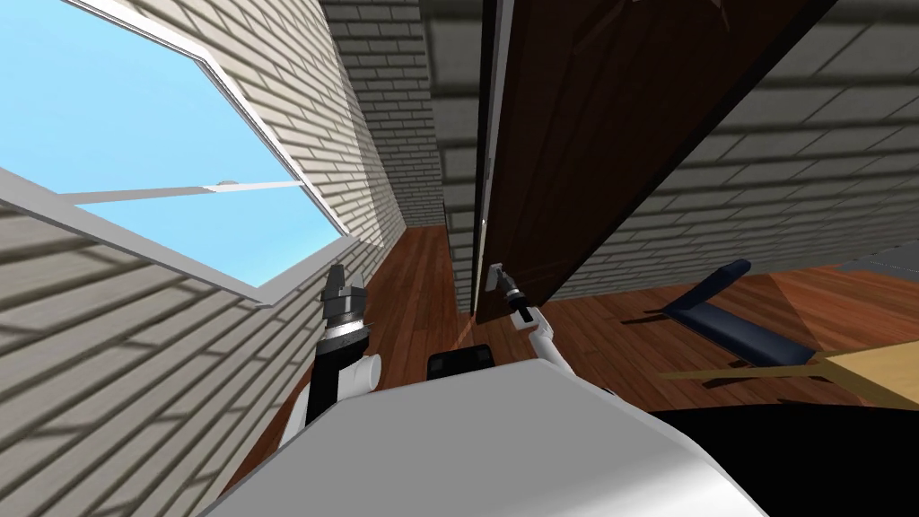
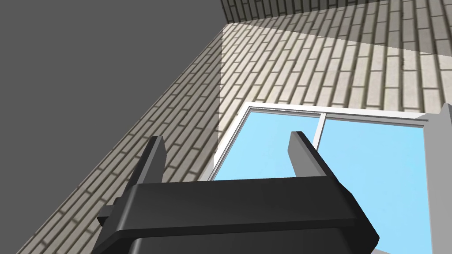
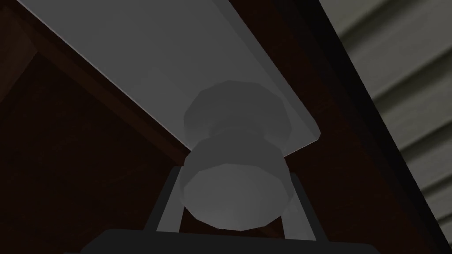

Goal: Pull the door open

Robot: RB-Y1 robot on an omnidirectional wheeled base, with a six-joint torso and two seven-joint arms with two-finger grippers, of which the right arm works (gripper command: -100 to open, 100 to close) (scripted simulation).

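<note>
Looking along the dark brown wooden door, you see its tall edge facing you, with a narrow strip of reddish plank floor between it and the pale brick wall on your left. Wider floor lies on its right, up to a dark blue padded bench and a light wooden tabletop corner. One round grey knob sits on a grey plate near that edge. Your right gripper is clenched on the knob, a finger pressing each side. Your left gripper, released with fingers spread, is raised beside the brick wall below one white-framed window.
</note>
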